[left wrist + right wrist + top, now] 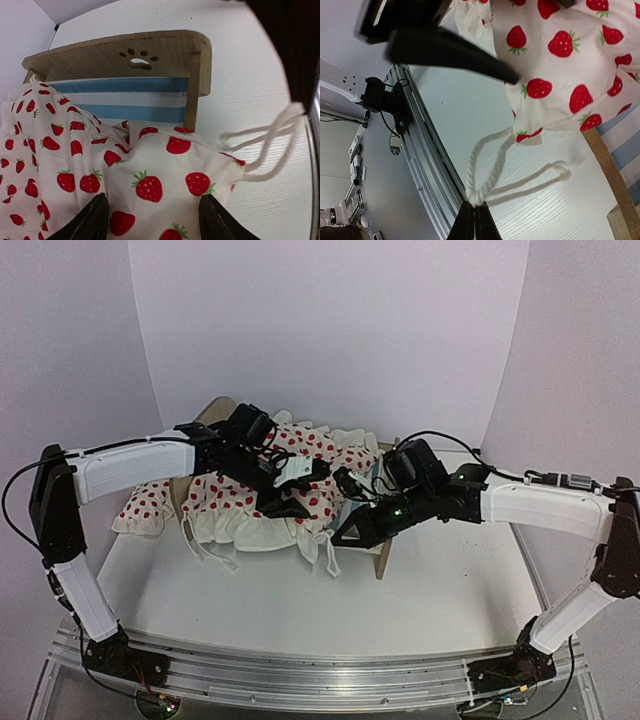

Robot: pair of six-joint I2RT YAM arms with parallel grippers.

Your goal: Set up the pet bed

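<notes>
The bed (150, 55) stands mid-table toward the far side, mattress (125, 97) in, with the blanket (150, 185) bunched across it. The left gripper (152, 202) hangs spread above the blanket. The right gripper (474, 217) pinches its cord (487, 170), so straightening probably remains.

Bright even light, perhaps from overhead, soft shadows, wrist views warped at edges, mildly blurred
</notes>
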